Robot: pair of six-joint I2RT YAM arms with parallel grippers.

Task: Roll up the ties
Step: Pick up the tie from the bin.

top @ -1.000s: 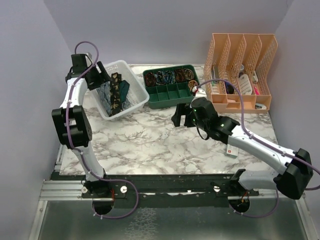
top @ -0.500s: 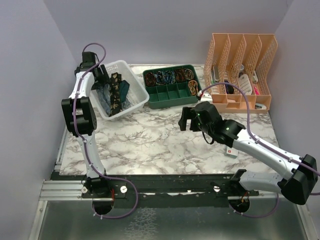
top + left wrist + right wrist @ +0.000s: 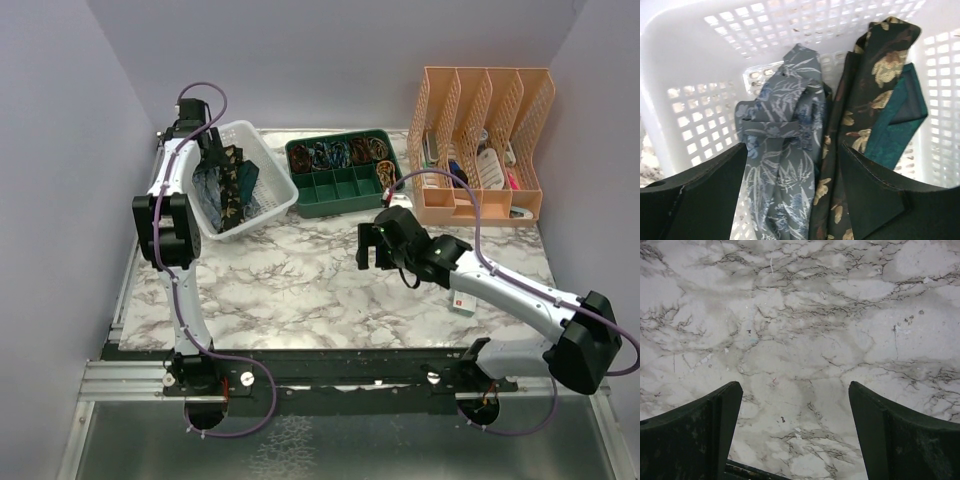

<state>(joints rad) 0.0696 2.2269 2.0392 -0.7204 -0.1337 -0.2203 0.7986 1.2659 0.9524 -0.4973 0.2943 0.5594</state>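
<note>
Three ties lie in a white basket (image 3: 262,205) at the back left. In the left wrist view the blue-grey patterned tie (image 3: 782,150) lies on the left, the black-brown tie with gold pattern (image 3: 860,125) beside it, and the plain dark teal tie (image 3: 897,117) on the right. They also show in the top view: blue-grey tie (image 3: 211,184), black-brown tie (image 3: 232,177), teal tie (image 3: 247,180). My left gripper (image 3: 792,185) is open, hanging just above the blue-grey tie inside the basket (image 3: 700,55). My right gripper (image 3: 795,405) is open and empty above bare marble, right of centre (image 3: 368,245).
A green compartment tray (image 3: 340,172) with small rolled items stands at the back centre. An orange file rack (image 3: 485,140) stands at the back right. A small white box (image 3: 461,303) lies on the marble table (image 3: 290,290) by the right arm.
My left gripper has moved lower into the basket, over the ties. My right arm has shifted slightly, its gripper still open above the marble.
</note>
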